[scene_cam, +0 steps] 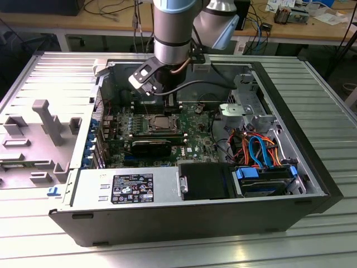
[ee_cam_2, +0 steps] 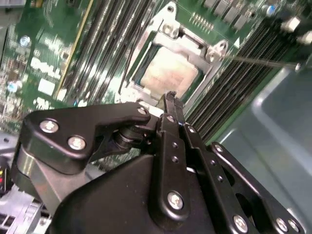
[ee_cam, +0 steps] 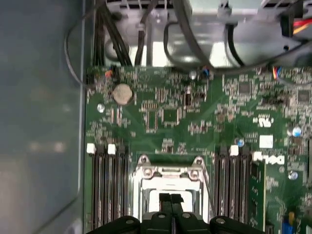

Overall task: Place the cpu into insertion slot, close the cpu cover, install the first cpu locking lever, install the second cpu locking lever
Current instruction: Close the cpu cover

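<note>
The cpu lies in the socket of the green motherboard, its dull silver top showing through the square window of the cpu cover. The cover lies flat over the chip. A thin metal locking lever sticks out from one corner of the socket, clear of the board. My gripper hangs just above the socket, shut, with nothing between its fingertips. In the exterior view the gripper stands over the socket inside the open computer case.
Black memory slots flank the socket on both sides. A black rectangular block lies just in front of the socket. The power supply, a drive with blue brackets and orange and blue cables fill the case's front.
</note>
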`<state>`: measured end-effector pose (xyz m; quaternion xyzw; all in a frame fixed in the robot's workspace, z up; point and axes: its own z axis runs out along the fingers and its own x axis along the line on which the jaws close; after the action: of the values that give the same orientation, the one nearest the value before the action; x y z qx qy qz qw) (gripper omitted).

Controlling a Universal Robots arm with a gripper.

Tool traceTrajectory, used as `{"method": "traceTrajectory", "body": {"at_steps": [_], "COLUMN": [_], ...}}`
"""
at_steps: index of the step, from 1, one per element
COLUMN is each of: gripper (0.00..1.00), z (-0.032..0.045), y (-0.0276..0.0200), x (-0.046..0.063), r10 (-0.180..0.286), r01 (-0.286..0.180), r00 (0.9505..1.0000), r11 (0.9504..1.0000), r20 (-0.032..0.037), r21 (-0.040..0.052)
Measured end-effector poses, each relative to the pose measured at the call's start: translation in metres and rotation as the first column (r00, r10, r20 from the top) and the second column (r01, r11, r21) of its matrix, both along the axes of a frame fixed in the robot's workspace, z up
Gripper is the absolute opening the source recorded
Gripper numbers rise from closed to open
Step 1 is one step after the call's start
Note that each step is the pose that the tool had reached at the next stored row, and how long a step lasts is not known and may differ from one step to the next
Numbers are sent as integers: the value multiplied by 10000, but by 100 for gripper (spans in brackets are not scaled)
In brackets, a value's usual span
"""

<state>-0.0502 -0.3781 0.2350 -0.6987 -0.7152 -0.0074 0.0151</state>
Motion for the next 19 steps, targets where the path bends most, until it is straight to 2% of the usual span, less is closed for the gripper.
{"method": "traceTrajectory", "body": {"at_steps": [3,12,19], "gripper": [11,11,11], "z": [-71,-177,-265], "y": [0,-1,-5], "x": [-61,-269,-277], "r10": [2,110,119], "r01": [-2,-110,-119], "r00": [10000,9999,9999], "r11": [10000,9999,9999], "r20": [0,1,0], "r21": [0,1,0]}}
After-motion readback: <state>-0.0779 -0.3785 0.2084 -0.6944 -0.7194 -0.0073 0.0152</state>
